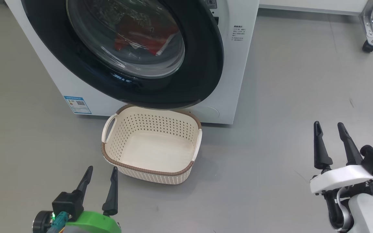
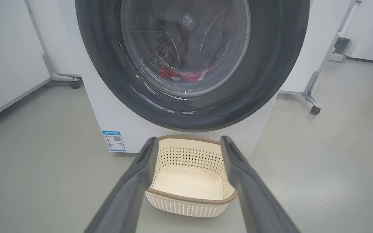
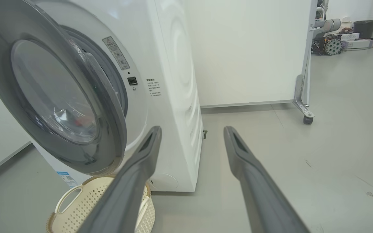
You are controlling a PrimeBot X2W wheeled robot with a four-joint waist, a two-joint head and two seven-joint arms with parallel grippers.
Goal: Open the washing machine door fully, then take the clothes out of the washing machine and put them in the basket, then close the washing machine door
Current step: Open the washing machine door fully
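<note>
big white front-loading washing machine [image 1: 238, 81] stands on grey floor [image 1: 287, 97], top-centre of head view. its round glossy black door [image 1: 202, 64] w/ bulging clear glass window is only partly open. in right wrist view the door edge nearer the cam stands off the machine front, w/ grey rubber seal [image 3: 117, 81] showing in the gap.

bright red clothes [image 1: 141, 35] w/ white trim lie inside the drum, seen thru the glass. they sit low in the drum in left wrist view.

small cream-white perforated plastic basket [image 1: 154, 177] w/ brown woven-look rim and 2 side handles sits upright on the floor. it's just in front of the machine, under the door's lower edge, bare bottom showing. blue label sticker [image 1: 77, 104] is at machine's lower corner, left of basket.

left end effector [image 1: 103, 169] is at lower left of head view, fingers spread wide, holding nothing. tips are just beside basket's near-left corner, can't tell if touching. in left wrist view the basket sits framed btw its two fingers [image 2: 136, 181].

right end effector [image 1: 329, 124] is at lower right, also wide apart, nothing held. it's over bare floor, well right of basket and apart from machine.

white panel on metal frame w/ black castor [image 1: 367, 47] stands behind, right of machine.
</note>
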